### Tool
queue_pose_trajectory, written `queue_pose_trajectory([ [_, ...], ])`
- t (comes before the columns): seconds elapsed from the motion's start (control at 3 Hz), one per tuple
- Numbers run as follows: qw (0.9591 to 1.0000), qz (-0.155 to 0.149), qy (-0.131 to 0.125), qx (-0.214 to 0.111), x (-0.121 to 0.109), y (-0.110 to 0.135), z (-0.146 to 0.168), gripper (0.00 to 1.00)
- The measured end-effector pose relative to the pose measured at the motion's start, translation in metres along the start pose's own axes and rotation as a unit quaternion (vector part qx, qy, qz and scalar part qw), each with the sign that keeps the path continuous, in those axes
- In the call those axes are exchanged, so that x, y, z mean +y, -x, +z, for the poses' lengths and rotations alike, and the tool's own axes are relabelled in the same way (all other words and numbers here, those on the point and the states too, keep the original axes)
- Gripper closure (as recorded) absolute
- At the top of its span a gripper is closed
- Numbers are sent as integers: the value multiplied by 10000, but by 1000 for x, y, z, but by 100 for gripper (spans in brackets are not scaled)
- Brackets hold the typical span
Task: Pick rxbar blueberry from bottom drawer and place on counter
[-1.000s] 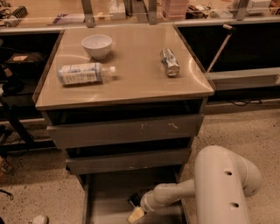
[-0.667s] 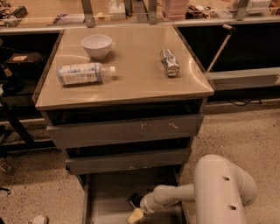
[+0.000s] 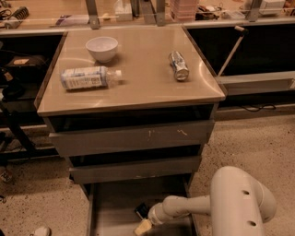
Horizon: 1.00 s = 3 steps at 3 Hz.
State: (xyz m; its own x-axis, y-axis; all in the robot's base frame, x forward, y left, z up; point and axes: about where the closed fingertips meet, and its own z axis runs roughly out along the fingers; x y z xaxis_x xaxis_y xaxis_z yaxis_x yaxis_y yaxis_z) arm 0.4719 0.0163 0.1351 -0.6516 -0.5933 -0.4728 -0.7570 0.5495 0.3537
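The bottom drawer [image 3: 115, 203] is pulled out at the foot of the grey cabinet. A small dark rxbar blueberry [image 3: 141, 211] lies on the drawer floor, partly hidden by my wrist. My gripper [image 3: 143, 226] reaches down into the drawer from the right, right next to the bar, at the bottom edge of the view. The counter [image 3: 138, 73] is the tan top of the cabinet above.
On the counter lie a white bowl [image 3: 102, 48], a plastic bottle [image 3: 89, 77] on its side and a silver can [image 3: 178, 65]. Two upper drawers [image 3: 131, 138] stick out slightly. A cluttered shelf [image 3: 138, 9] runs behind. My white arm [image 3: 235, 203] fills the lower right.
My arm has shifted slightly lower and right within the drawer. The items on the counter have not moved.
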Motion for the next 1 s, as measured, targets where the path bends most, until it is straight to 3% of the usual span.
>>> queue_pose_trajectory([
  [0.33, 9996, -113, 152, -214, 1, 4, 23, 0],
  [0.67, 9995, -122, 157, -236, 0, 2, 24, 0],
  [1.0, 9995, -122, 157, -236, 0, 2, 24, 18],
])
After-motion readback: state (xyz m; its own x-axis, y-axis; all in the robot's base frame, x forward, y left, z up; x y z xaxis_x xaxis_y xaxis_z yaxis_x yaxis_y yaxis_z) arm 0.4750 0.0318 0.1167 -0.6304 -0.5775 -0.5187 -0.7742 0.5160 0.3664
